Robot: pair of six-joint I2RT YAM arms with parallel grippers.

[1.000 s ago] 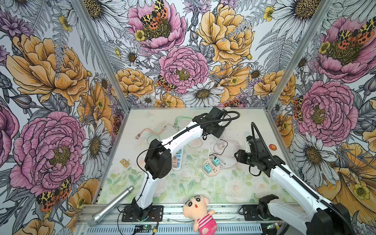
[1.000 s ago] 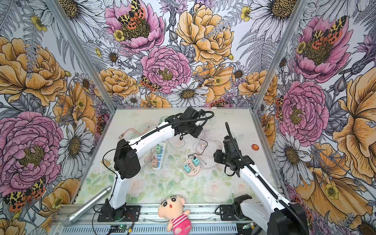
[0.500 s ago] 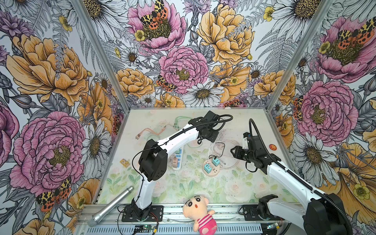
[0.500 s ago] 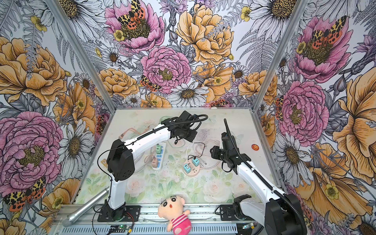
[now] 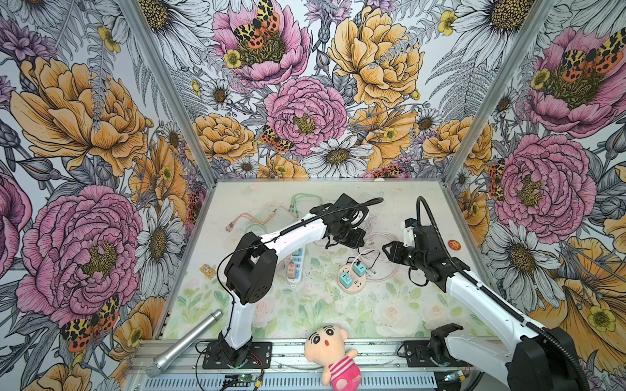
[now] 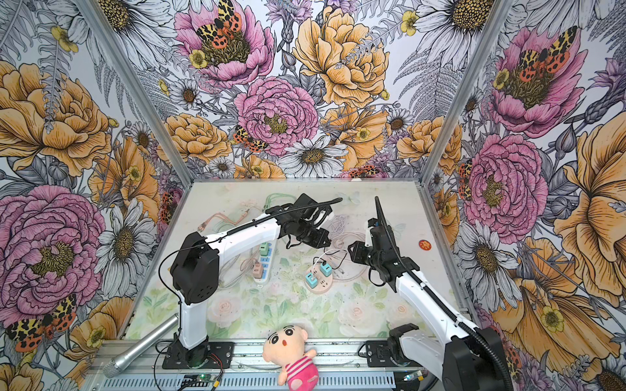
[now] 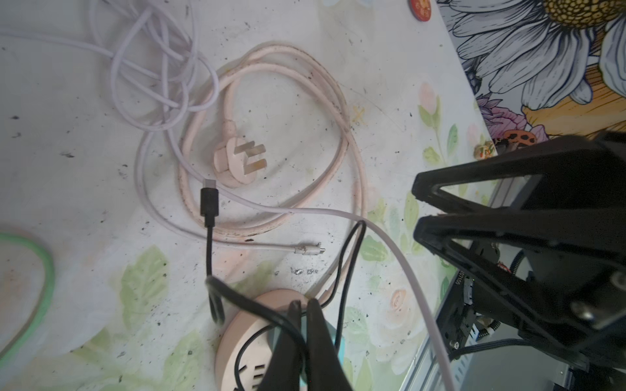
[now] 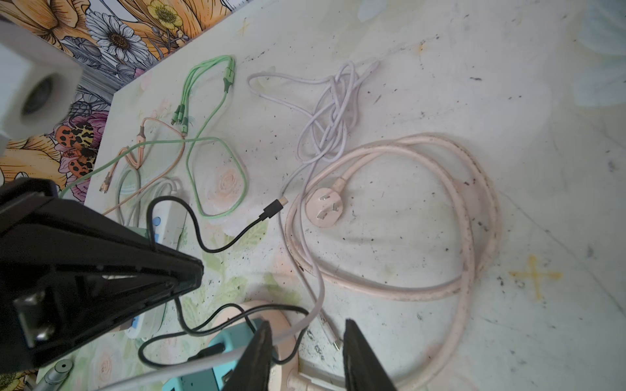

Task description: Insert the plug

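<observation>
The pink 3-pin plug (image 7: 238, 162) is seen lying loose on the mat (image 5: 305, 315), prongs facing up, ringed by its own coiled pink cord (image 7: 338, 111). In both top views it is placed approx. mid-frame, between L gripper (image 7: 304, 304) & R gripper (image 8: 308, 325), above the round pink socket hub (image 5: 355, 288). It is gripped by neither. L fingers are pressed together over the hub. A black USB cable (image 7: 208, 203) is crossed right by the tips; whether it's pinched can't be told. R fingers are set narrowly apart w/ nothing gripped.
</observation>
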